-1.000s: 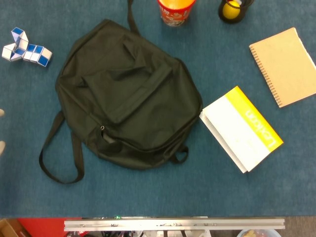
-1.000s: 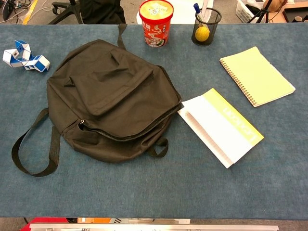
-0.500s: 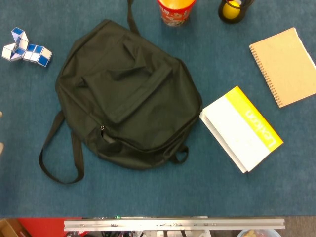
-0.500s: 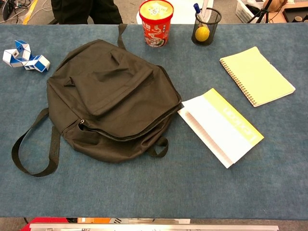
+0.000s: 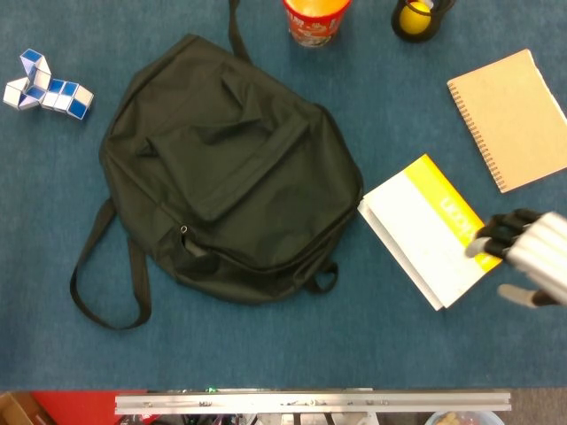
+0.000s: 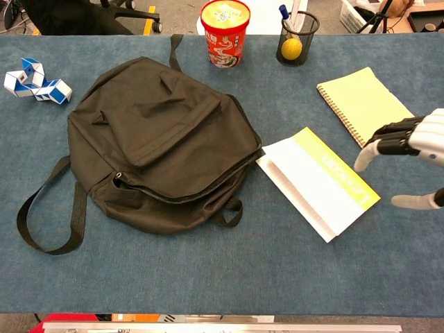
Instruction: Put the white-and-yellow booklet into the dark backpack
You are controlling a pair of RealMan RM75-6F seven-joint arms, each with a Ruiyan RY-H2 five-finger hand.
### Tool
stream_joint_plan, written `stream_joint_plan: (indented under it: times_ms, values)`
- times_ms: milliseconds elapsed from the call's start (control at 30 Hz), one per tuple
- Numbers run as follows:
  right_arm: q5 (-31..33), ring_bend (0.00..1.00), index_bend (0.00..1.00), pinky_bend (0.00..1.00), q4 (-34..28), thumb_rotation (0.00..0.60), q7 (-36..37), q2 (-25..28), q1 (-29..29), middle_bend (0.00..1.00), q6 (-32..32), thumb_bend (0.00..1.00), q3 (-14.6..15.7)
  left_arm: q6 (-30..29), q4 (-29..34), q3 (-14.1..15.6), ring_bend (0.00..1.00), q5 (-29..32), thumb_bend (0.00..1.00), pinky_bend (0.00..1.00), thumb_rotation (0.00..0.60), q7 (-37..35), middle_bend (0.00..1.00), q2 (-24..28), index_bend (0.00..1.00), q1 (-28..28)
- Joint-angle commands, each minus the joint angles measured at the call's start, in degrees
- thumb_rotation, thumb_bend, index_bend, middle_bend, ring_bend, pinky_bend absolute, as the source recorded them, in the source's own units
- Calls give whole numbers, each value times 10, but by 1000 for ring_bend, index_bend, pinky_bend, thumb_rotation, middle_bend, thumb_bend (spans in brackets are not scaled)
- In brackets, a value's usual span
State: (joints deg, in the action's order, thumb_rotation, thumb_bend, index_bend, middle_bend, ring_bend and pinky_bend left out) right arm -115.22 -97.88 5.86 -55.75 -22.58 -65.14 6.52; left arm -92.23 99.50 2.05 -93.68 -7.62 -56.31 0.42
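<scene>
The robot's right hand (image 6: 415,154), fingers spread and holding nothing, is hovering at the yellow edge of the white-and-yellow booklet (image 6: 317,182), perhaps touching, beside the partly unzipped dark fabric backpack (image 6: 156,139).

Cloth, paper and plastic on a matt carpet-like desk.
Desk (image 6: 208,270): blue, rough, felt-like weave, no shine. Backpack (image 6: 159,139): dark matt cloth, soft and creased, with flat woven straps (image 6: 41,222) toward the left edge. Booklet (image 6: 316,182): smooth paper cover, white and yellow, slight sheen. Notebook (image 6: 368,107) near the right edge: matt paper or card cover, wire spiral along one side. Cup (image 6: 225,31) at the far edge: glossy printed red wrap, paper or plastic unclear. Pen pot (image 6: 297,38) beside it: dark metal mesh. Puzzle (image 6: 35,82) by the far left corner: glossy blue-and-white plastic. Right hand (image 6: 416,156): smooth white hard shell, dark matt fingers (image 6: 392,132).
</scene>
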Motion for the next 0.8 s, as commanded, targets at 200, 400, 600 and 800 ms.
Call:
stream_joint_plan:
  times_ms: [200,400,600,800]
  values:
    - [28,290,371,351,-29,600,-33,-69,-64,400,103,155,-3,-4,-11,1,172,5,205,285,600,-13,253,1,318,6]
    - [56,291,371,322,-22,600,-67,-109,-85,400,140,144,-13,-5,-16,0,172,8,206,285,600,-18,253,2,318,8]
    - [92,292,371,304,-10,600,-93,-145,-104,400,177,142,-21,-5,-20,1,172,8,206,285,600,-22,253,3,318,10]
    - [118,292,371,295,7,600,-129,-174,-116,400,196,142,-26,-5,-23,1,172,9,206,285,600,-25,253,3,318,12]
